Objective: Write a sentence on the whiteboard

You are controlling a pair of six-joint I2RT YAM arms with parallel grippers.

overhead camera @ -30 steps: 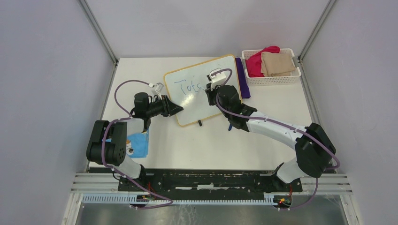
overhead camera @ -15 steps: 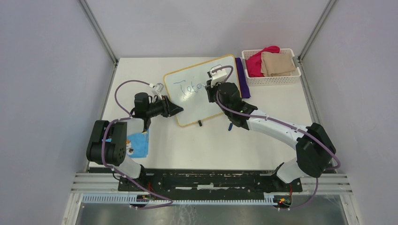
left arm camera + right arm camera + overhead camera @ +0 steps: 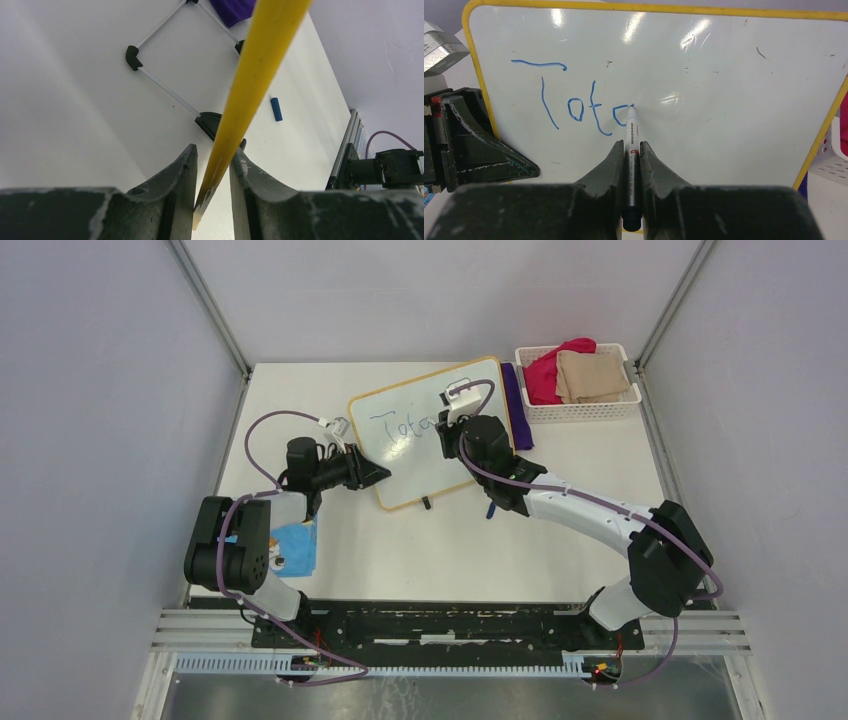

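**Right arm is writing on the whiteboard while the left arm is bracing it**

The whiteboard (image 3: 405, 465) is lying on the worktop (image 3: 450, 550) just left of the white basket (image 3: 580, 412). The left jaws are pinching its yellow frame (image 3: 252, 75) on the side away from the basket, probably so that pen pressure cannot shift it. The right jaws are clamped around a marker (image 3: 631, 145). The right wrist view is showing its tip touching the unfinished sentence (image 3: 574, 107), "Tota", a contact that is harder to make out from above. Only the left wrist view is showing the frame sitting between the jaws.

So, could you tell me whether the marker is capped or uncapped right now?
Uncapped: the marker in the right hand rests its bare tip on the whiteboard, at the end of the blue letters.
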